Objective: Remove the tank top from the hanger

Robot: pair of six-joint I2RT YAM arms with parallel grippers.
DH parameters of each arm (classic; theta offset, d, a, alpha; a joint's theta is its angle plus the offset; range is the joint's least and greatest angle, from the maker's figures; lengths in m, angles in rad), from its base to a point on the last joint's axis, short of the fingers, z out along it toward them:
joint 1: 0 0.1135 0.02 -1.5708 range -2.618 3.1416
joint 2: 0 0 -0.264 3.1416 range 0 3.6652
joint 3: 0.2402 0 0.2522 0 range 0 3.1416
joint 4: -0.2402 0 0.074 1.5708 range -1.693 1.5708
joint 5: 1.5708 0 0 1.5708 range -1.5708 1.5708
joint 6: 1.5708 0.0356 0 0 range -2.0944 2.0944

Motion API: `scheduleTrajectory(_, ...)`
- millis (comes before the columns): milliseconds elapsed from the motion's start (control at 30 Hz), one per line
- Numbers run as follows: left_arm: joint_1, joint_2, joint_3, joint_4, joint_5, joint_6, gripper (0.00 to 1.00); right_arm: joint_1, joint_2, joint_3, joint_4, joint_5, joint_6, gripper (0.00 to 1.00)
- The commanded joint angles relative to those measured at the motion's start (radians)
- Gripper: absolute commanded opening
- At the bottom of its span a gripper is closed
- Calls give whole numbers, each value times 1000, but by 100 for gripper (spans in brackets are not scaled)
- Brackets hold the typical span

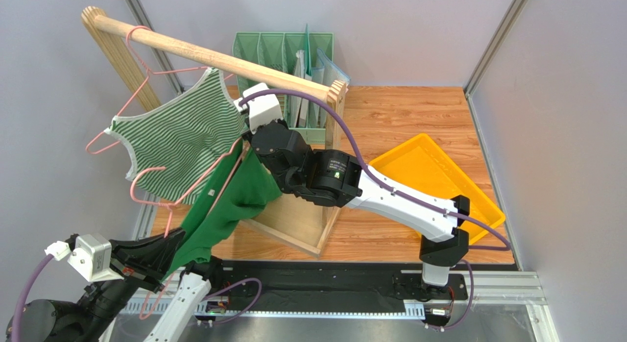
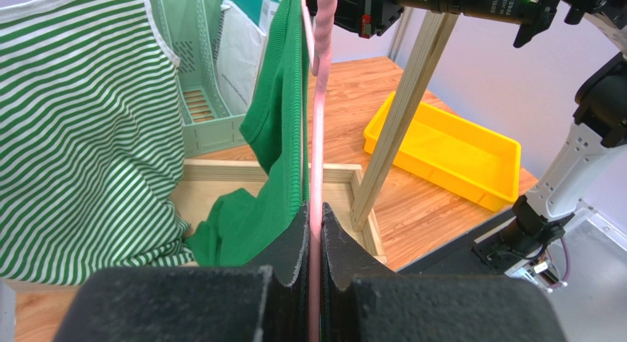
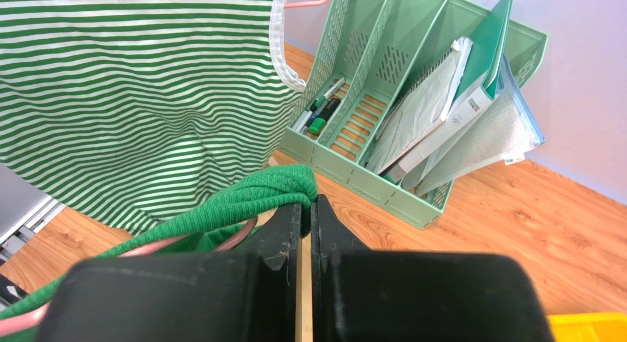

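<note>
A plain green tank top (image 1: pixel 228 202) hangs on a pink hanger (image 1: pixel 210 177) in front of the wooden rack. My left gripper (image 1: pixel 158 272) is shut on the hanger's lower pink wire (image 2: pixel 318 136), low at the near left; the top (image 2: pixel 283 121) drapes just beside that wire. My right gripper (image 1: pixel 254 147) is shut on a strap of the green top (image 3: pixel 265 191) at the hanger's upper end. The hanger's pink wire (image 3: pixel 221 239) shows under the strap, left of my right gripper (image 3: pixel 309 206). My left gripper (image 2: pixel 315 217) pinches the wire between both pads.
A green-and-white striped tank top (image 1: pixel 180 132) hangs on a second pink hanger from the wooden rail (image 1: pixel 221 59). The rack's wooden base box (image 1: pixel 294 217) lies below. A green file organizer (image 1: pixel 283 52) stands behind, and a yellow tray (image 1: pixel 434 180) is at the right.
</note>
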Motion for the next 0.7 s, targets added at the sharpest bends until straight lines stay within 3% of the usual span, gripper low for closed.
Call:
scheduleTrajectory(0, -9, -14, 25, 26, -8, 21, 0, -55, 11, 54, -42, 43, 63, 0)
scheduleTrajectory(433, -10, 22, 39, 37, -2, 27, 0, -50, 3, -10, -128, -101, 141, 0)
scheduleTrajectory(667, -10, 85, 50, 9, -78, 28, 0, 12, -49, -105, -105, -162, 95, 2)
